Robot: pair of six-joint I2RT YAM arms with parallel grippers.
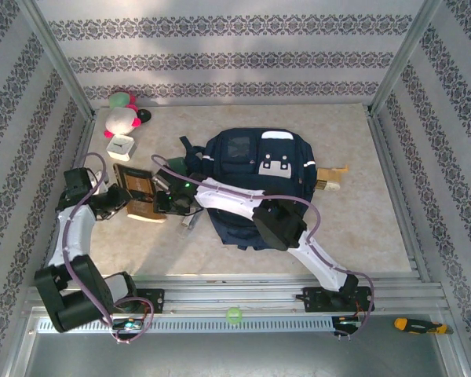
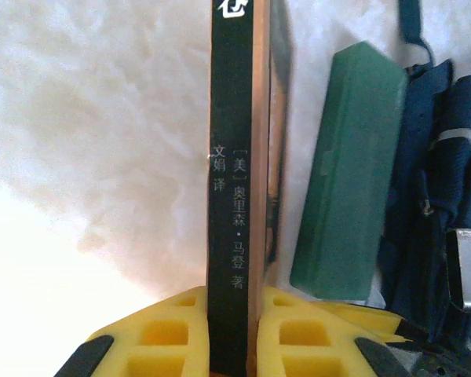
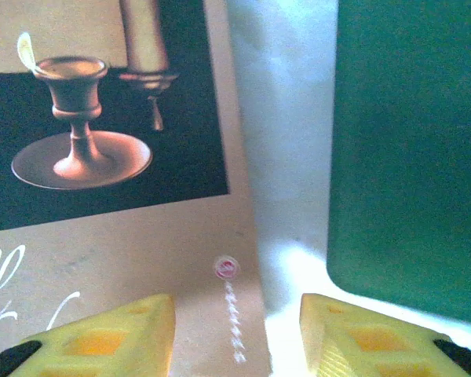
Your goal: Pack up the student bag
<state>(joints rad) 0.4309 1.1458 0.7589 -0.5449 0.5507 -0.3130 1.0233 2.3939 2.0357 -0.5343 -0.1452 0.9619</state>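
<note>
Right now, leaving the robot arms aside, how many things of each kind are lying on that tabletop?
backpack: 1
book: 1
green case: 1
soft toy: 1 (a heap, so there may be more in it)
small white box: 1
tan wooden piece: 1
small grey metal piece: 1
Total: 7

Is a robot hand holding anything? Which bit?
The left gripper pinches the book at its spine edge. The right gripper is open, holding nothing.

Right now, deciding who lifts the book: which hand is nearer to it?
Left. The left hand is clamped on the book at its spine; the right hand hovers open above its cover edge.
</note>
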